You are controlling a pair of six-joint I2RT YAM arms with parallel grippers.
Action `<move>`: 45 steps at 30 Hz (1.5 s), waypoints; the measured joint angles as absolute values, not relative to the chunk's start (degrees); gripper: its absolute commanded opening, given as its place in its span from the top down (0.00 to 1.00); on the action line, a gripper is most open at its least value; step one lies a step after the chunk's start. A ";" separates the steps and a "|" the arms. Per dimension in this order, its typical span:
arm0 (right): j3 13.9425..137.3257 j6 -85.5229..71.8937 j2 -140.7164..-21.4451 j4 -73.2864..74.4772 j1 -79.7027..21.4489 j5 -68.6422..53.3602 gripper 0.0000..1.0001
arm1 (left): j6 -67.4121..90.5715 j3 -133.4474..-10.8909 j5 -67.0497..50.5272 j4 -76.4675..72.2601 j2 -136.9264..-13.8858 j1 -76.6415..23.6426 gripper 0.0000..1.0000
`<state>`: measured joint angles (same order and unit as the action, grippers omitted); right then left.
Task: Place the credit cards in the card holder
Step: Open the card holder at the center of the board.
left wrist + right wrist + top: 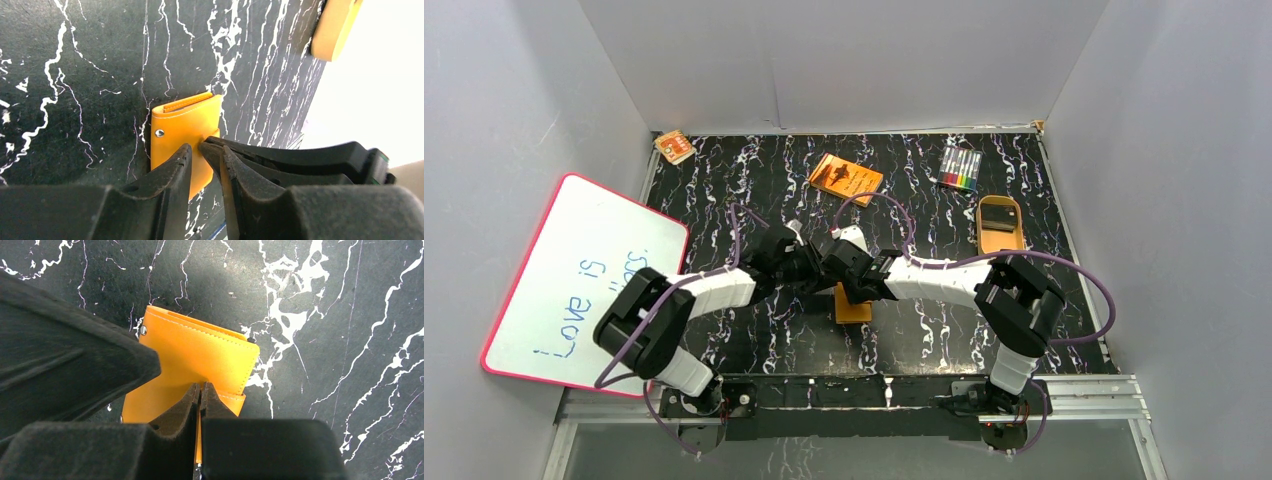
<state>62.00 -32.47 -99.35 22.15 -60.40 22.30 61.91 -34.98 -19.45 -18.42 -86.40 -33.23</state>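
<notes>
The card holder (854, 306) is an orange wallet lying folded on the black marbled table between the two arms. It also shows in the left wrist view (182, 127) and the right wrist view (200, 352). My right gripper (200, 386) is shut on a thin orange edge or tab of it. In the top view the right gripper (852, 276) sits just above the wallet. My left gripper (205, 148) is slightly open at the wallet's left side, its fingers beside the right gripper's tips, and holds nothing. A black credit card (996, 213) lies in the tan oval tray (1014, 238) at the back right.
A whiteboard (584, 280) leans at the left edge. An orange book (845, 177) and a pack of coloured markers (960, 168) lie at the back. A small orange item (674, 146) sits in the back left corner. Grey walls enclose the table. The tray's corner (334, 27) shows in the left wrist view.
</notes>
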 measured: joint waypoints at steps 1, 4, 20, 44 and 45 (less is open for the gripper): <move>62.00 -32.47 -99.35 22.13 -60.40 22.24 1.00 | 62.26 -34.96 -19.79 -19.02 -87.25 -33.23 0.75; 62.00 -32.47 -99.35 22.11 -60.38 22.13 1.00 | 63.35 -34.85 -20.77 -21.16 -89.92 -33.23 0.76; 61.63 -33.60 -97.33 21.74 -60.40 18.73 1.00 | 63.46 -34.13 -19.35 -22.16 -93.47 -33.25 1.00; 44.63 -42.28 -75.06 20.86 -56.98 17.33 0.34 | 63.28 -33.45 -18.37 -22.51 -93.19 -33.52 1.00; 43.23 -42.55 -73.07 19.99 -56.99 16.47 0.31 | 63.29 -33.45 -18.35 -22.50 -93.19 -33.52 1.00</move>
<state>43.23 -42.55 -73.07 19.99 -56.99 16.47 63.29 -33.45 -18.35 -22.50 -93.19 -33.52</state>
